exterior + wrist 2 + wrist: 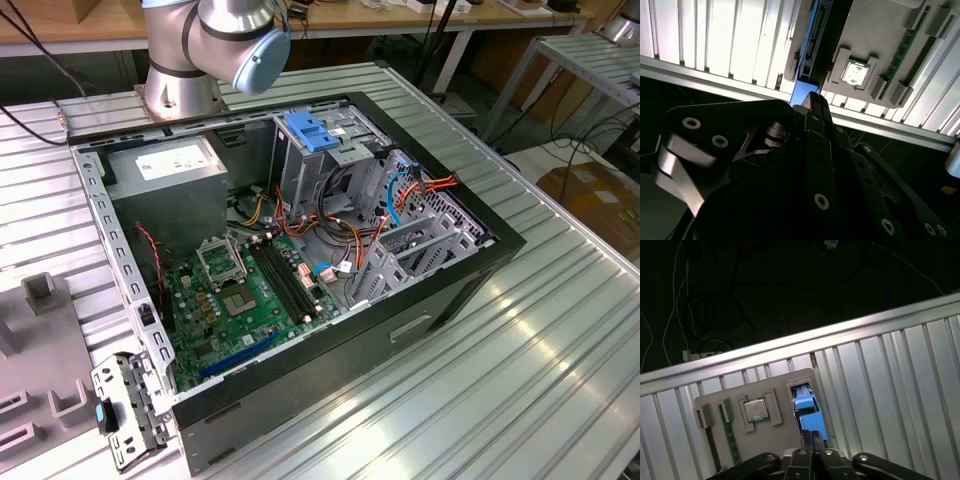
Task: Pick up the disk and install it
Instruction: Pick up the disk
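The disk [807, 407] stands on edge in a slot of a grey holder tray [765, 385], its light blue carrier rail facing up. My gripper [812, 436] hangs right over that blue edge with its dark fingers pressed together and nothing between them. Whether the tips touch the rail I cannot tell. In the second wrist view the disk [801, 91] runs edge-on away from my gripper [812, 98], in the tray [880, 30]. In the exterior view the arm [210, 40] rises out of the picture behind the open computer case [330, 360].
On the tray, a processor chip [756, 410] and memory sticks [730, 440] lie beside the disk. The case holds a motherboard [240, 300], a grey power supply [170, 175], loose cables and a tall metal cage with a blue bracket [315, 135]. The ribbed aluminium table [520, 380] ends near the tray.
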{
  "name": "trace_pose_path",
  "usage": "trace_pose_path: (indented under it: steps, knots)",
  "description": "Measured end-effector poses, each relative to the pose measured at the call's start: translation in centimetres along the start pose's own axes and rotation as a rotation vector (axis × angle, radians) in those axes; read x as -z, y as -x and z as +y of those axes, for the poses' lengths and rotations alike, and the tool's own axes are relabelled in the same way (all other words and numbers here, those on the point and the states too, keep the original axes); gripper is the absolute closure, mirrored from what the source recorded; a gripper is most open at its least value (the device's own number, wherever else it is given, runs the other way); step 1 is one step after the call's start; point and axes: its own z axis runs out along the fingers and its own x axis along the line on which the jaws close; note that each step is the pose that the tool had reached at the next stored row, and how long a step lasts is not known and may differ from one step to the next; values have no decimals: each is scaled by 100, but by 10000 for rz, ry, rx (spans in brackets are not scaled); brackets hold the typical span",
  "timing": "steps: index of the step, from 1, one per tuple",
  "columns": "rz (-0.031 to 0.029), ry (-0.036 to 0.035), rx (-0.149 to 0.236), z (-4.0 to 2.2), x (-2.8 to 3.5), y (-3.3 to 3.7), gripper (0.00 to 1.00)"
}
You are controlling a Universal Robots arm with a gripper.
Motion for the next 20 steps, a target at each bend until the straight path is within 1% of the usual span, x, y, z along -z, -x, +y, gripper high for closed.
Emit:
trace_pose_path:
  steps: [1,2,3,4,5,8,11,12,13,14,15,18,20]
  knots:
    - [-1,-14,7,1,-6,2,89]
    - [-7,-37,16,4,-17,4,71]
    - [-11,-47,25,6,-24,4,71]
    - [-12,-52,57,11,-33,3,64]
    - [-15,-56,215,19,-68,2,58]
    - [-19,-60,476,33,-116,-1,58]
    - [-24,-62,596,38,-127,-2,58]
    - [-26,-64,632,39,-132,-2,56]
    - [-28,-66,685,39,-141,-2,51]
    - [-28,-65,731,40,-148,-2,51]
    - [-32,-65,799,41,-163,-2,44]
    - [-42,-67,971,44,-200,-2,44]
    - [-46,-71,1151,47,-227,-3,44]
